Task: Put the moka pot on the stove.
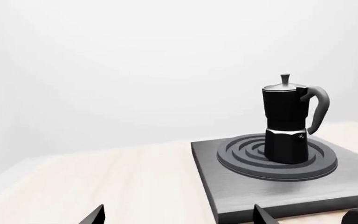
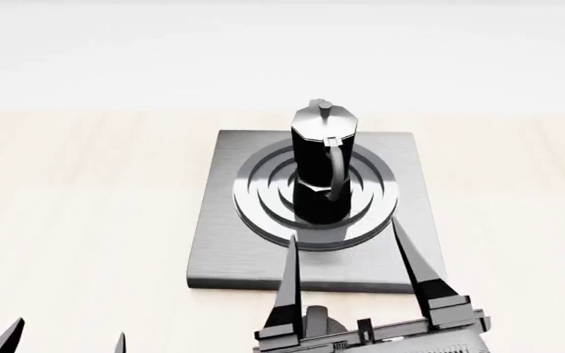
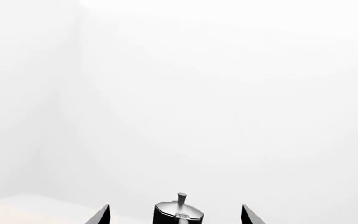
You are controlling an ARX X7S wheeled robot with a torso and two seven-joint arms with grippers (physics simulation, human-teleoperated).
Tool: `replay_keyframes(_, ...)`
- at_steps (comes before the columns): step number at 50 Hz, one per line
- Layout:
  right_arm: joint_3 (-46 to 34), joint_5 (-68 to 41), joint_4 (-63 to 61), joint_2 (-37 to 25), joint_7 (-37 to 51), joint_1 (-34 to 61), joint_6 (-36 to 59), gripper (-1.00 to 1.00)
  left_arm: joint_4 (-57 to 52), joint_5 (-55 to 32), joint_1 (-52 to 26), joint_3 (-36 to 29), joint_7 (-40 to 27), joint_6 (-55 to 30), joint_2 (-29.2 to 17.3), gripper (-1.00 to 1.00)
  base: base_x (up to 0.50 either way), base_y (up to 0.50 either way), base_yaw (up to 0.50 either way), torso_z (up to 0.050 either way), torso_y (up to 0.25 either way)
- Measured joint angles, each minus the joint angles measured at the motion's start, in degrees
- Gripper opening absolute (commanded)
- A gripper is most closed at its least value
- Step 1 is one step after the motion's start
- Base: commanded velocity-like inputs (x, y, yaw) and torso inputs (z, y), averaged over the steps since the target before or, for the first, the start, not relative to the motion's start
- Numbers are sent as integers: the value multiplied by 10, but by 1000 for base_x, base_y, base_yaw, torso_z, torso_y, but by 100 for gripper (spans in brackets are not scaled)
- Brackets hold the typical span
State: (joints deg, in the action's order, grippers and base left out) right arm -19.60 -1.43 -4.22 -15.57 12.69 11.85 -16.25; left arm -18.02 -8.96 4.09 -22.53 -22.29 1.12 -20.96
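Moka pot (image 3: 180,213): top only in frame; silvery lid with small upright knob, black faceted shoulder below. Body cut off by frame edge.
Right gripper (image 3: 175,215): two dark fingertips (image 3: 100,215) showed, spread wide, one either side of pot, both clear of it.
Table (image 3: 5,205): pale sliver at one corner.
Background: plain white wall, featureless.
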Motion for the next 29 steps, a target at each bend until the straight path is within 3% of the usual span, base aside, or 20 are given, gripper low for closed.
replay_keyframes(29, -13, 32, -41, -15, 19, -38, -38, 100, 11, -3, -3, -5, -1, 5, -1, 100, 0, 0, 0, 0, 0)
